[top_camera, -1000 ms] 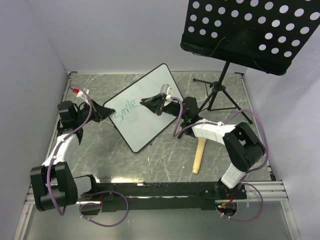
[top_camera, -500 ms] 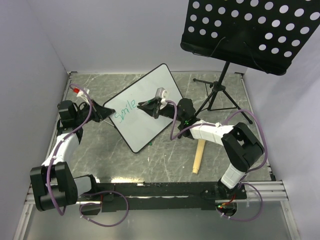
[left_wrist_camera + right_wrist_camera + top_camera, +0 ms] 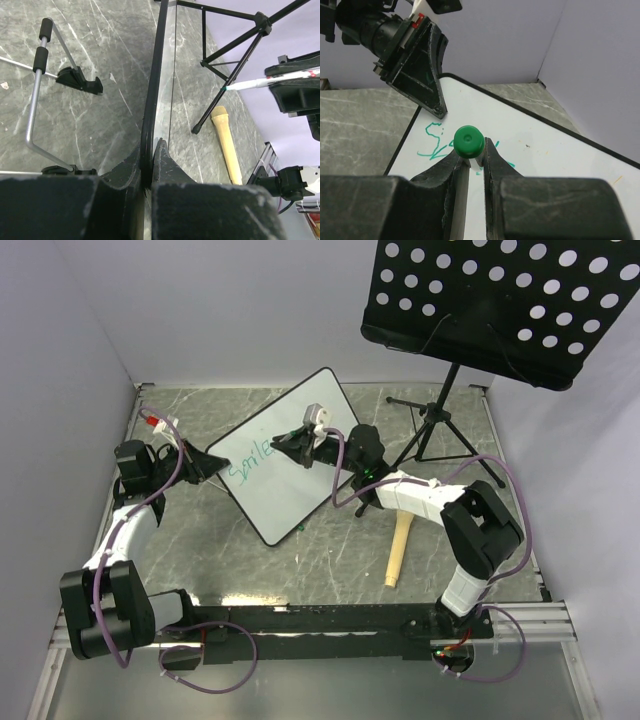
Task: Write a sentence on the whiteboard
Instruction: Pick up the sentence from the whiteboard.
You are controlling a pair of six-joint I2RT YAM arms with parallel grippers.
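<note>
Firmly, my left claw (image 3: 215,462) clamps the whiteboard (image 3: 292,492) at its 9 o'clock corner, mid-counter (image 3: 330,552). Its teal sentence (image 3: 250,460) reads only "Smile". At 2 o'clock of that word, my right claw (image 3: 285,445) pinches a green-capped marker (image 3: 468,141).

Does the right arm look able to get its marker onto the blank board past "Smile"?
Probably yes. The right gripper holds the marker over the whiteboard, nothing lies on its blank part, and the left gripper clamps the edge back by the writing.
</note>
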